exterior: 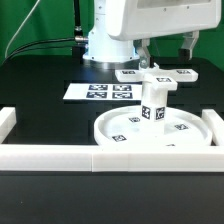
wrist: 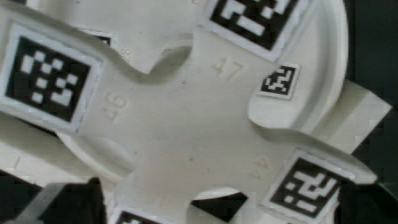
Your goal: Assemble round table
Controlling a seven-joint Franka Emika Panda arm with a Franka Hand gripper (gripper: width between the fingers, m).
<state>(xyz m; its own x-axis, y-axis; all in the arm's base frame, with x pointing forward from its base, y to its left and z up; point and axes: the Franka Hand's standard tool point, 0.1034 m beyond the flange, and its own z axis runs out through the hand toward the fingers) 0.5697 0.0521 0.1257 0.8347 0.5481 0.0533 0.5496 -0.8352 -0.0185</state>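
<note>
The large round rimmed disc (exterior: 128, 132) lies flat on the black table. The short thick cylinder (exterior: 153, 104) stands upright on the disc's middle. The cross-shaped four-armed piece (exterior: 157, 75) sits level on top of the cylinder. My gripper (exterior: 167, 55) hangs just above the cross piece; its two fingers stand wide apart with nothing between them. In the wrist view the cross piece (wrist: 169, 120) fills the frame from very close, with tags on its arms; my fingertips do not show clearly there.
The marker board (exterior: 100, 92) lies behind the disc toward the exterior view's left. Long white border blocks run along the front (exterior: 100, 157), the left (exterior: 8, 120) and the right (exterior: 214, 122). The robot's base (exterior: 105, 45) stands at the back.
</note>
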